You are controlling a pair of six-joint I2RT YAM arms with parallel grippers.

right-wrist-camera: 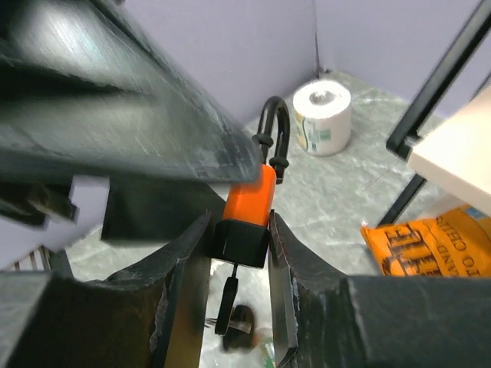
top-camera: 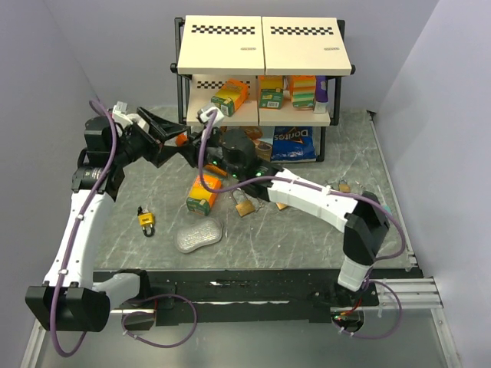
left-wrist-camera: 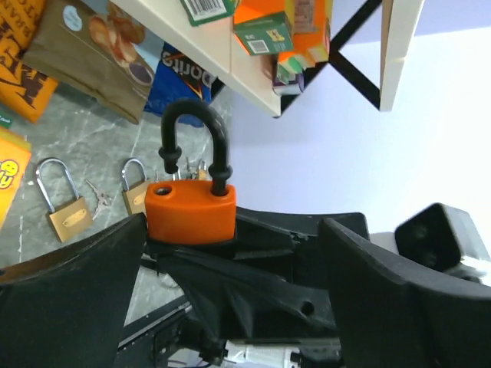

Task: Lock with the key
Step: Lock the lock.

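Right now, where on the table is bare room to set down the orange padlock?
Bare: the near strip from the grey sponge to the right arm, and the corner right of the shelf rack. Crowded: the middle, around the orange box, the brass padlock and the held orange padlock.

Padlock (right-wrist-camera: pixel 249 203) sits right between the right claw (right-wrist-camera: pixel 239 245) fingers, shackle pointing away. Left claw (left-wrist-camera: pixel 234 230) straddles it, one finger on each side. Beyond the left claw, two loose padlocks (left-wrist-camera: pixel 65 215) on the counter (left-wrist-camera: pixel 107 146), shelf (left-wrist-camera: pixel 215 46) above them.
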